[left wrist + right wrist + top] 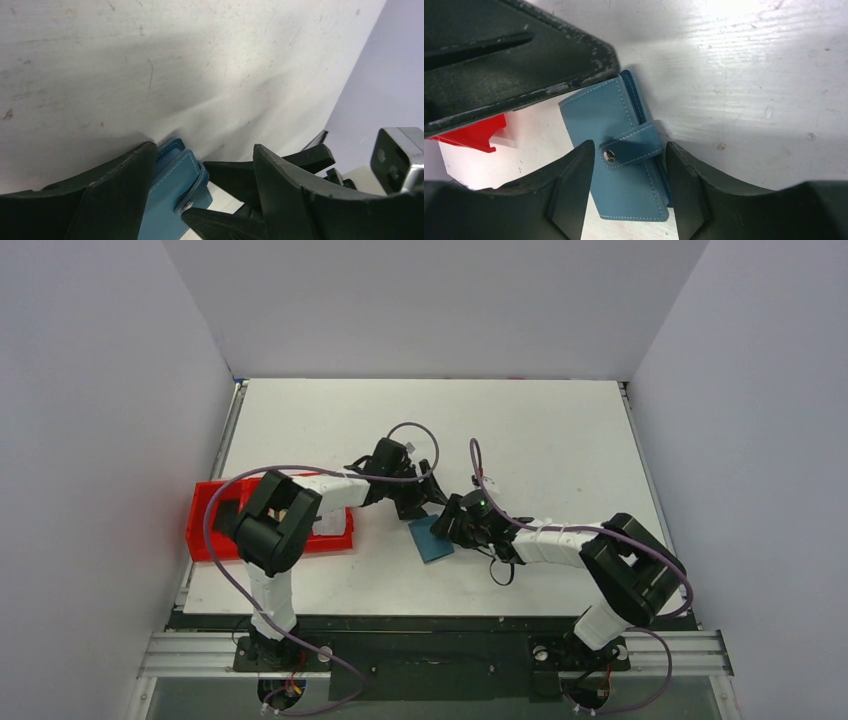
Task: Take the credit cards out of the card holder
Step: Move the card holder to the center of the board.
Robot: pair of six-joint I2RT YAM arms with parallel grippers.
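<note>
Card holder (624, 180): flat, blue, pale-stitched, snap-closed.

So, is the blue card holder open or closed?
Closed. The card holder lies flat on the table, with its strap snapped shut across the front.

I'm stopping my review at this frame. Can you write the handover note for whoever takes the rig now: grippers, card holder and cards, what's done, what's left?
Left gripper: open, holding nothing, jaws set over one end of the card holder.
Right gripper: open, holding nothing, jaws straddling the holder's tab.
Card holder: flat on the table, tab snapped shut.
Credit cards: none in view.
Done: no card is out.
Left: unsnap the tab, open the holder, draw the cards out.
</note>
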